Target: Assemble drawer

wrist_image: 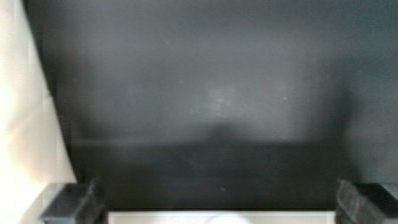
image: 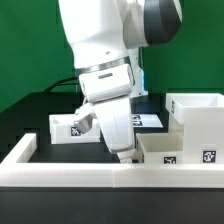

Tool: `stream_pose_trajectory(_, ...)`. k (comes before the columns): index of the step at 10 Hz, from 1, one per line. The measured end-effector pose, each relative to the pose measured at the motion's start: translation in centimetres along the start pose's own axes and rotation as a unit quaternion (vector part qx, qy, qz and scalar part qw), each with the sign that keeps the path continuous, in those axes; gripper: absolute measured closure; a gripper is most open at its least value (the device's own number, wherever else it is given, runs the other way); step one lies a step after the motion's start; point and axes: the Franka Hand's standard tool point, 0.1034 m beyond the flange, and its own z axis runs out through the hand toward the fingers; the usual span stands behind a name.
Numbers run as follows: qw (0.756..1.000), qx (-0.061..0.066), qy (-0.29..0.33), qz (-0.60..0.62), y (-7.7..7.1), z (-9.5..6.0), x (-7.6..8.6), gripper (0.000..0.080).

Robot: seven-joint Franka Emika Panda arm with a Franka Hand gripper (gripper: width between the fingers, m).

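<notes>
The tall white hollow shell point(image: 196, 116) stands at the exterior view's right. A shallow white tray point(image: 176, 150) with tags lies to the left of it, against the rail. A second tray point(image: 68, 125) lies at the left, partly hidden behind the arm. My gripper point(image: 127, 154) hangs low, just left of the front tray's left wall. In the wrist view the gripper point(wrist_image: 221, 205) is open, its dark fingertips point(wrist_image: 71, 204) far apart over the black table. A white edge point(wrist_image: 222, 218) shows between them; I cannot tell which part it is. Nothing is held.
The long low white border rail point(image: 90, 172) runs along the front and turns back at the left point(image: 22, 152). The marker board point(image: 150, 119) lies flat behind the arm. A white strip point(wrist_image: 18, 110) runs along one side of the wrist view. A green backdrop stands behind.
</notes>
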Motion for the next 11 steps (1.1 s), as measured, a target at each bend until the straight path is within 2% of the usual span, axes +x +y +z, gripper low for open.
stream_pose_trajectory(8,1.000,0.008,0.005,0.016,0.4,1.2,5.4,0.0151)
stream_pose_trajectory(9,1.000,0.009,0.001,0.010,0.5,1.4,5.9,0.0151)
stream_pose_trajectory(11,1.000,0.010,-0.004,0.011,0.5,1.4,5.9,0.0151)
